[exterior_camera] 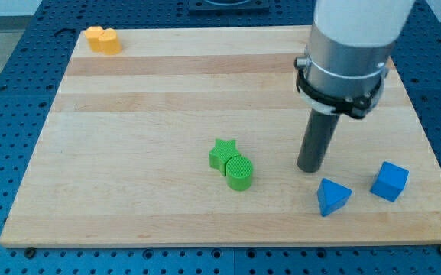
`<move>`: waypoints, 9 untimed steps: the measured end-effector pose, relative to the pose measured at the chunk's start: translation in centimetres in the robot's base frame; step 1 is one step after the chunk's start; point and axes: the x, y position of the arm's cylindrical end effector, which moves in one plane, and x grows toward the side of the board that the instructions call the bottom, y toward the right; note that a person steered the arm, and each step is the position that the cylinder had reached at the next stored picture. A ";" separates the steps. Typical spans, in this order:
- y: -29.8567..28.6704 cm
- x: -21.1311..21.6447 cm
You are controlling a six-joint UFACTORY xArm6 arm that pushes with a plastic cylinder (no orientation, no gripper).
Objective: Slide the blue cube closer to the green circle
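The blue cube (390, 182) sits near the board's right edge, toward the view's bottom. The green circle (240, 173), a short cylinder, lies left of centre-bottom and touches a green star (222, 153) on its upper left. My tip (309, 168) rests on the board between them, roughly midway, about a hundred pixels to the cube's left and slightly higher. A blue triangle (332, 197) lies just below and right of the tip, between the tip and the cube.
A yellow heart-like block (102, 39) sits at the board's top left corner. The wooden board (128, 114) lies on a blue perforated table. The arm's white and grey body (350, 46) hangs over the board's upper right.
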 end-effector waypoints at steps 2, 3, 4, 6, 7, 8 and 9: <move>14.4 -3.4; 20.4 0.1; 21.0 5.0; 10.0 5.1; 3.9 2.1; -0.4 1.0; 3.0 2.2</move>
